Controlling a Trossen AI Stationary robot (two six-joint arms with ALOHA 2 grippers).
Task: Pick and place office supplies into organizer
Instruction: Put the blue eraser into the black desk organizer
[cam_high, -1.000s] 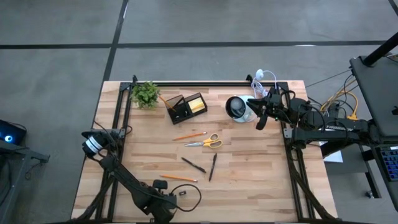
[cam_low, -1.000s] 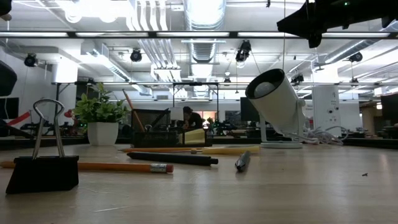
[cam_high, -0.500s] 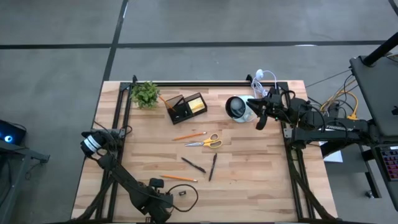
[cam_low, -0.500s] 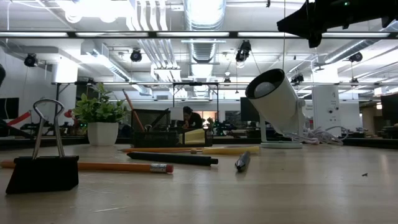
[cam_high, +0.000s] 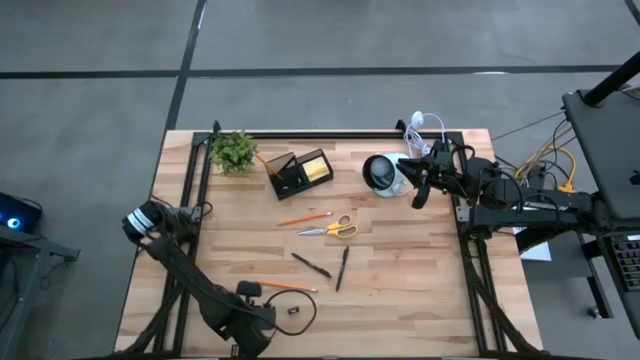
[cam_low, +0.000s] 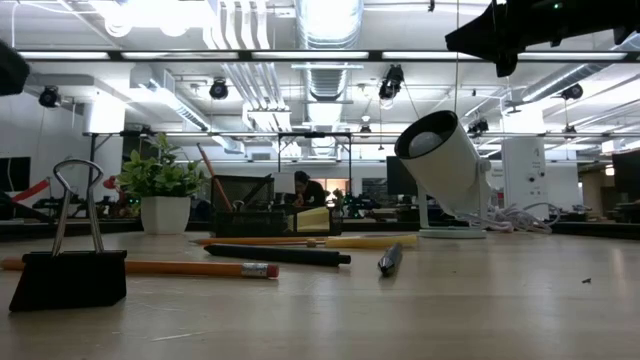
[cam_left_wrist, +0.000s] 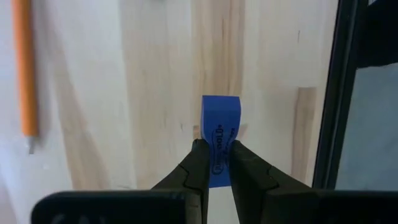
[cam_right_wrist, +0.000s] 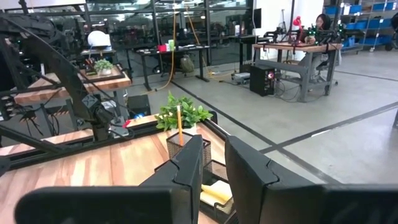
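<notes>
left hand (cam_left_wrist: 215, 163) clamped on blue eraser (cam_left_wrist: 220, 138), raised by the table's (cam_high: 400, 300) near edge | we carry it level to the organizer (cam_high: 298, 172) near the far edge, passing over the pencils | right hand (cam_high: 420, 190) empty, jaws slightly apart, by the right edge; open room between.

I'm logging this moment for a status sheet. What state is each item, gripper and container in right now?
left gripper: shut on the blue eraser, above the table.
right gripper: empty, waiting beside the white lamp.
organizer: upright, holding one pencil and yellow sticky notes.
scissors: flat on the table, closed.
binder clip: standing, handles up.
pens: lying loose on the table.
</notes>
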